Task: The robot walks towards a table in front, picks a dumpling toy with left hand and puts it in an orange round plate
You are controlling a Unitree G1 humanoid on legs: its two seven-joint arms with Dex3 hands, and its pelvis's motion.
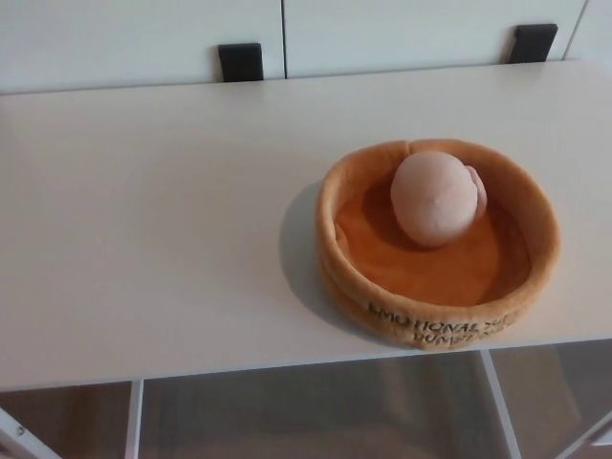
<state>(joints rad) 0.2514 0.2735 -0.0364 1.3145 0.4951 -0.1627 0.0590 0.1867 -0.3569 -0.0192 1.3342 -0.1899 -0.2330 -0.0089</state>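
The worktop [163,220] fills most of the head view, a pale, plain slab with its near edge across the bottom, where thin legs and the floor show beneath. Behind its far edge stands a white wall or cabinet front with two dark brackets [240,61] against it, one left of centre and one far right.

On the right half of the worktop, close to the near edge, sits the plate [435,320], a soft orange round dish with a high padded rim and black lettering on its front wall. It lies flat and throws a shadow to its left. Its tall rim would keep a rolling thing from getting out, which suits it as the goal.

Inside the plate lies the dumpling [435,198], a pale pink rounded toy. It rests on the orange floor toward the back, touching or nearly touching the far rim, with a small fold showing on its right side. It seems to have settled against the rim, where a soft round thing would come to rest.

Neither the left hand nor the right shows, so I cannot tell their fingers' state. Judged from this, the placing looks done.
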